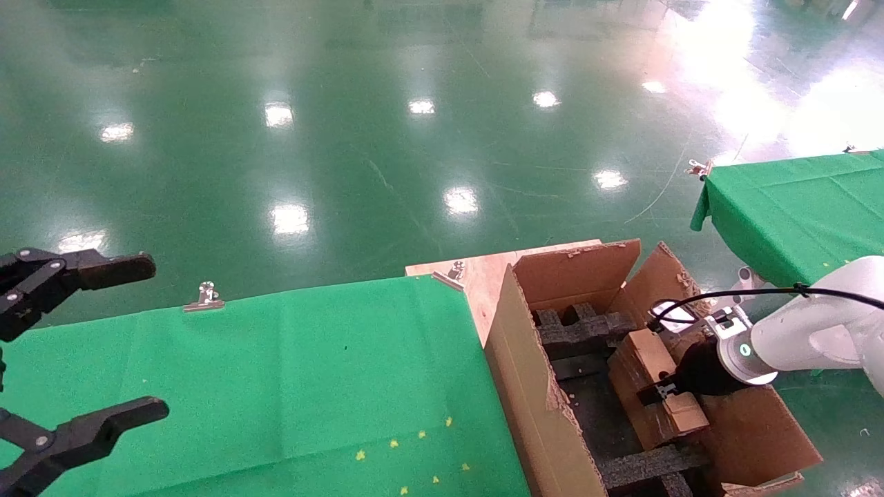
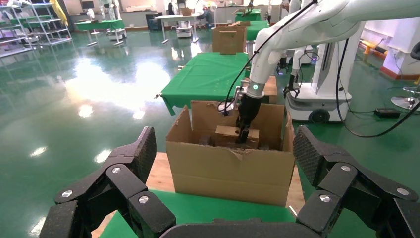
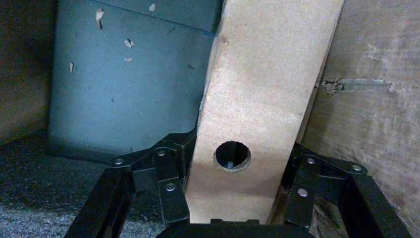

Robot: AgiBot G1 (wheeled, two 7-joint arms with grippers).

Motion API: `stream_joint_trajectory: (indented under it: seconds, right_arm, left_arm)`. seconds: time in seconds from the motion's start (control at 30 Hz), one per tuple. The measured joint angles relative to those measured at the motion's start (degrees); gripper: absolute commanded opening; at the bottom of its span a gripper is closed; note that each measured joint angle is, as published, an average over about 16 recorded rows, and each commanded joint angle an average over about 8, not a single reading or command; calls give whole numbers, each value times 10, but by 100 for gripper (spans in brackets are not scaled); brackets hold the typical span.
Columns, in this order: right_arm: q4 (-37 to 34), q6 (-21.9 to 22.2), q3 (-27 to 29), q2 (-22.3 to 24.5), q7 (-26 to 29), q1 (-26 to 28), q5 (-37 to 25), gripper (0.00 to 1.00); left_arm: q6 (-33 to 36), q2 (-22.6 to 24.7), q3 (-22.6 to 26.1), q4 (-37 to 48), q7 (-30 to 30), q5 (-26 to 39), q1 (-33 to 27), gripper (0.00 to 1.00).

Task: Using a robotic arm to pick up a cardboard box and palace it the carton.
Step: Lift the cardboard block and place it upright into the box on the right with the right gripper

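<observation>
The right gripper (image 3: 233, 198) clamps the box (image 3: 262, 99) between its jaws, down inside the carton (image 1: 532, 386), so it can settle against the wall beside the foam (image 1: 580, 331). The left gripper (image 1: 76, 345) hangs spread wide, idle, well apart.

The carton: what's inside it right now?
Inside the carton are black foam inserts and the cardboard box, gripped by the right claw. The box and arm hide the floor beneath them. The left claw hangs open over the green table.
</observation>
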Motion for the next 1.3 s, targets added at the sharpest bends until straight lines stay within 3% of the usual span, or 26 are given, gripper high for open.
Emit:
stream_joint_trajectory:
  seconds: [0.07,0.93,1.3]
  right_arm:
    - [-1,0,0,-1,-1,0,0,100]
    - [3,-12,-1,5,-11,24,-3,100]
    - [12,-21,-1,15,-27,69,-4,100]
  left_arm:
    - [0,0,0,0,0,0,0,100]
    - [0,0,0,0,0,0,0,100]
    - [0,0,0,0,0,0,0,100]
